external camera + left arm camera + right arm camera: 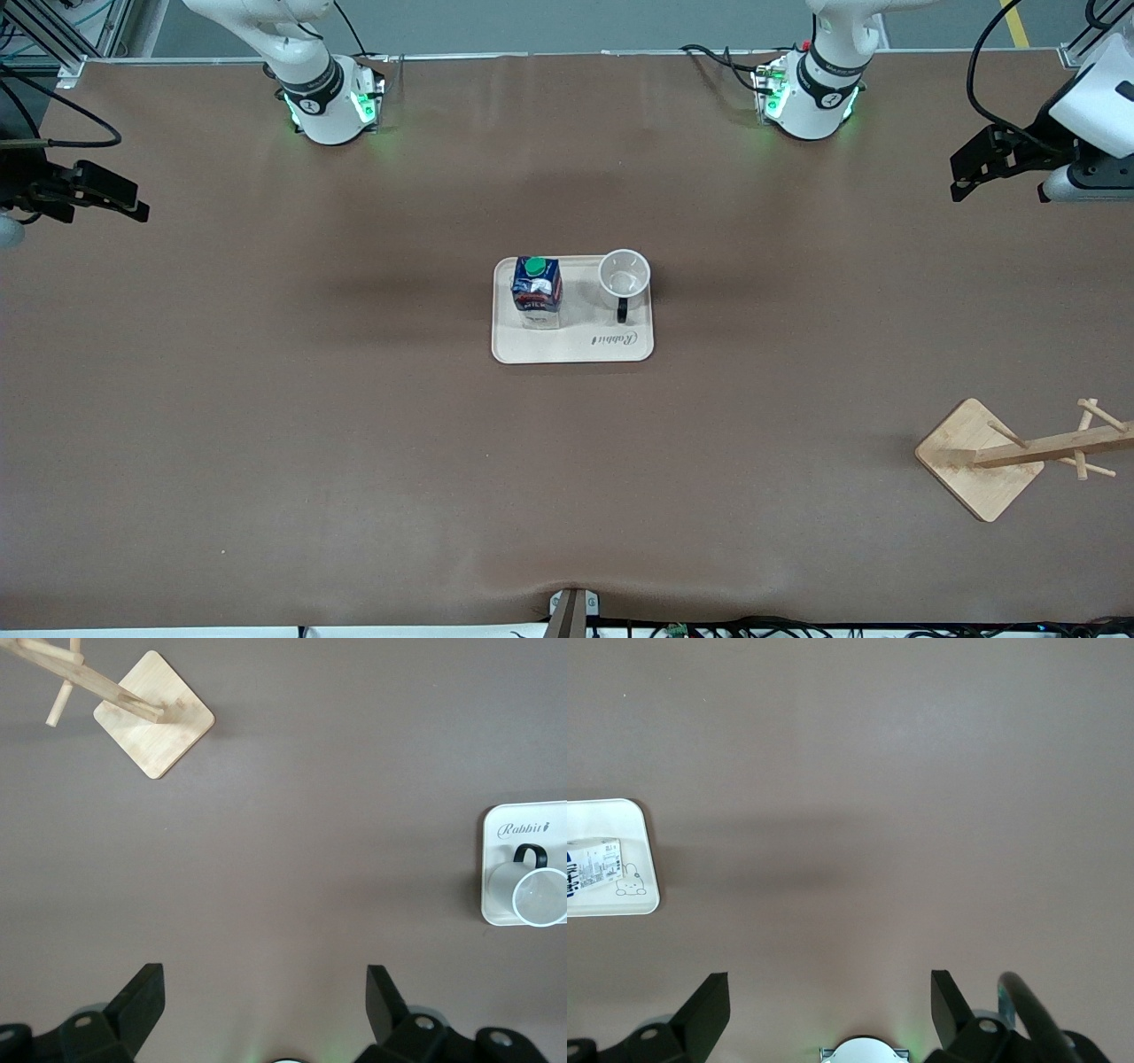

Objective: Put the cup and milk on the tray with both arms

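The cream tray [572, 347] lies at the middle of the table. The dark-blue milk carton [537, 288] with a green cap stands on it toward the right arm's end. The white cup [624, 275] stands upright on it toward the left arm's end, its black handle pointing toward the front camera. My left gripper [961, 186] is open and empty over bare table at the left arm's end. My right gripper [137, 209] is open and empty over the right arm's end. The left wrist view shows its gripper [266, 992], the cup [540, 896] and the tray [496, 904]. The right wrist view shows its gripper [831, 997], the tray [642, 895] and the milk [589, 866].
A wooden rack with pegs on a square base [979, 456] stands near the front camera at the left arm's end; it also shows in the left wrist view [155, 726]. The two arm bases [332, 106] [811, 102] stand along the table's edge farthest from the front camera.
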{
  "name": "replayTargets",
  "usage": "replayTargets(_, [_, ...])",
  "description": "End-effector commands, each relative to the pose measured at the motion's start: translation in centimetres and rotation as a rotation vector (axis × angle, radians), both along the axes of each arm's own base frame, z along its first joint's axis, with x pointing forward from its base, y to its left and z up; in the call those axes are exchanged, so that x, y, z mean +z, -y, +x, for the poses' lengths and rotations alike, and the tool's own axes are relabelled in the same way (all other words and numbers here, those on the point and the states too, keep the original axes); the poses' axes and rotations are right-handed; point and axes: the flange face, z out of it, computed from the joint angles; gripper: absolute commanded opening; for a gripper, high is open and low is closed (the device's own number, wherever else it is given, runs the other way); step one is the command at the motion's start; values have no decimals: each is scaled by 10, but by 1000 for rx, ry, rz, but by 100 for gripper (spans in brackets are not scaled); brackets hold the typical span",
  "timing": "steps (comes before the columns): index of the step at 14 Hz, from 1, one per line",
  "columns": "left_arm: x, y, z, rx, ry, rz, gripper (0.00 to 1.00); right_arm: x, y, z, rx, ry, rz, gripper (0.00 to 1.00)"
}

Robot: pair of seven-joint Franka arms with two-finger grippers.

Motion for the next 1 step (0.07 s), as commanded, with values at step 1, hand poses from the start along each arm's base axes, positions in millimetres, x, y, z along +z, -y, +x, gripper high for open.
replayTargets(1, [5, 1, 5, -1, 11, -18, 100, 4, -1, -4, -11, -1, -12, 100])
